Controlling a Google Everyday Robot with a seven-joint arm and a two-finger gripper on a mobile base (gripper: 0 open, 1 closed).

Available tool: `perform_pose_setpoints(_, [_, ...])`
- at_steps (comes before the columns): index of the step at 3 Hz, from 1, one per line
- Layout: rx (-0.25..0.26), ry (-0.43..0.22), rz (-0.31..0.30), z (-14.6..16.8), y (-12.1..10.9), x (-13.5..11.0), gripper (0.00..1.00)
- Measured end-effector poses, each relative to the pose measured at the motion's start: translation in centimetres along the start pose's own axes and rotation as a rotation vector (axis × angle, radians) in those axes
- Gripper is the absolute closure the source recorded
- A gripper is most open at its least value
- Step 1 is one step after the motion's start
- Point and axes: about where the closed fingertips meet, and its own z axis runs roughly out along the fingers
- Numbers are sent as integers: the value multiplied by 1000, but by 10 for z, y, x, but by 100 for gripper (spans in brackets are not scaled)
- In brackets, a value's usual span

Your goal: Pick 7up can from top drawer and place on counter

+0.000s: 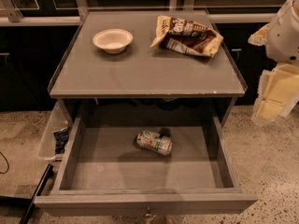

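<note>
The 7up can (pixel 154 142) lies on its side on the flat bottom of the open top drawer (pixel 140 203), a little right of the drawer's middle and towards the back. The drawer is pulled fully out below the grey counter (pixel 145 73). My gripper (pixel 271 104) hangs at the right edge of the view, beside the counter's right side, above the floor. It is well away from the can and holds nothing that I can see.
A white bowl (pixel 112 40) stands at the counter's back left. A brown and cream chip bag (pixel 187 35) lies at the back right. A clear plastic bin (pixel 55 136) hangs left of the drawer. Speckled floor (pixel 266 171) lies to the right.
</note>
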Motion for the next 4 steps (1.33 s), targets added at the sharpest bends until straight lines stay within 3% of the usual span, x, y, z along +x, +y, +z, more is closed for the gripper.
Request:
perform_pose_setpoints(2, [-19, -20, 20, 10, 2, 1, 0])
perform_pose_setpoints(4, [-133, -55, 37, 103, 14, 2, 0])
